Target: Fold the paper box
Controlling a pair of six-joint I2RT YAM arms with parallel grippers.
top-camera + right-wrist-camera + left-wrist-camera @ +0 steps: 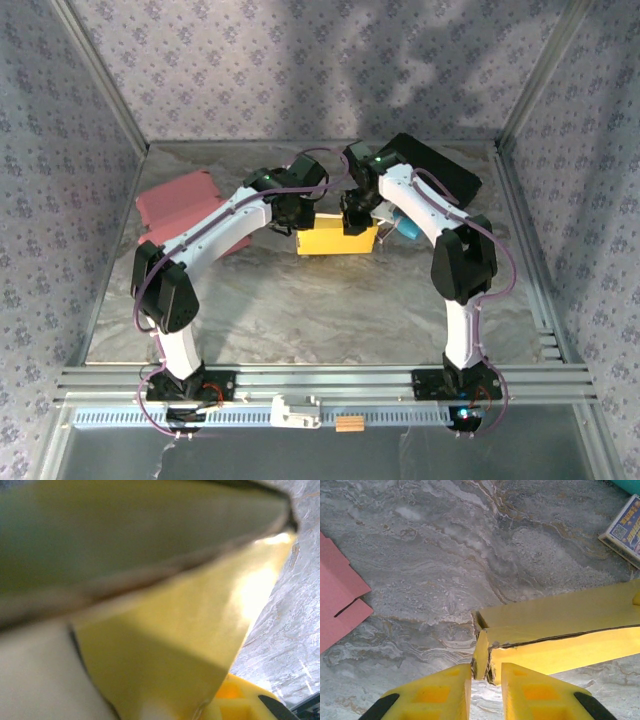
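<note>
The yellow paper box lies at the middle back of the marble table, partly folded. In the left wrist view its corner shows a small end flap standing right at the tips of my left gripper, whose yellow fingers sit slightly apart, open, with table showing between them. My left gripper is at the box's left end. My right gripper is at the box's right end. A yellow panel runs down into its jaws beside one finger; it looks shut on that wall.
A flat pink paper sheet lies at the back left, its edge left of my left gripper. A black object sits at the back right. A small printed box lies behind the yellow box, and a teal item just right of it.
</note>
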